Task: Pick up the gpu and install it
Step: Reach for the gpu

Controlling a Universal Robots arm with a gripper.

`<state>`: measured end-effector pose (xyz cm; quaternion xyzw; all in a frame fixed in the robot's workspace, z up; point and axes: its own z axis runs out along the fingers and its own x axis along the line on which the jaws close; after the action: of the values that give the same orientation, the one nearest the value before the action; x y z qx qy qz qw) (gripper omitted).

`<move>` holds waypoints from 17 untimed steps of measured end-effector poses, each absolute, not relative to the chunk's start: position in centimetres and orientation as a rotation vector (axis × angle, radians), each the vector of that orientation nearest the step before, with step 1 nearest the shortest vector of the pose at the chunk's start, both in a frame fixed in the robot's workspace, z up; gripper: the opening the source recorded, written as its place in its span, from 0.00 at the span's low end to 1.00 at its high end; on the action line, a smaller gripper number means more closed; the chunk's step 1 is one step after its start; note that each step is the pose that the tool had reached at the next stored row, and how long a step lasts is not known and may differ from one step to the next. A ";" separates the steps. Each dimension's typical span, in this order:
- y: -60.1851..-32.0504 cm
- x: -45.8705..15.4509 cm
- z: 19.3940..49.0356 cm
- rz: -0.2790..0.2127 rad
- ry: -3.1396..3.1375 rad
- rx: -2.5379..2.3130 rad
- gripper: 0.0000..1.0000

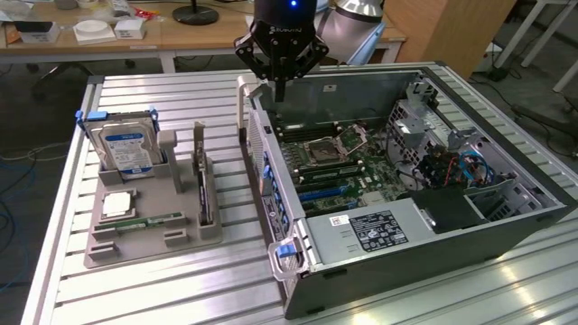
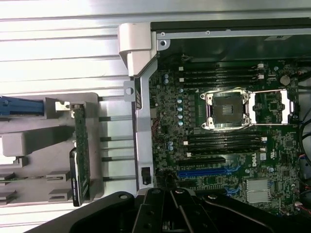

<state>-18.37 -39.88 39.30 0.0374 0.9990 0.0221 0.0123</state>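
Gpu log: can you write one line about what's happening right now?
gripper: shut, empty, above computer case edge | gpu: upright in gray holder, untouched | install: not done

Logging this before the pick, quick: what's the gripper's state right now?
Gripper: shut, holding nothing; the gpu stands on edge in the gray parts holder.

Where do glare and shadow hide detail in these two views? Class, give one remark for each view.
Exterior view: light glares off the slatted metal table at the exterior view's lower right. Wrist view: its slats wash out to white, the computer case's inner wall lies in shadow, and the gpu is mostly dark.
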 end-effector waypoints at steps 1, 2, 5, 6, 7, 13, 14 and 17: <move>-39.9 -18.4 39.3 0.069 3.114 0.117 0.10; -39.9 -18.5 39.3 0.069 3.114 0.117 0.10; -39.9 -18.6 39.3 0.069 3.114 0.117 0.10; -39.9 -18.6 39.3 0.069 3.114 0.117 0.10; -39.9 -18.7 39.3 0.069 3.114 0.117 0.10; -39.9 -19.1 39.3 0.069 3.114 0.117 0.10; -39.9 -19.2 39.3 0.069 3.114 0.117 0.10; -39.9 -19.4 39.3 0.069 3.114 0.117 0.10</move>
<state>-19.36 -39.88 39.30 0.0374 0.9990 0.0221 0.0123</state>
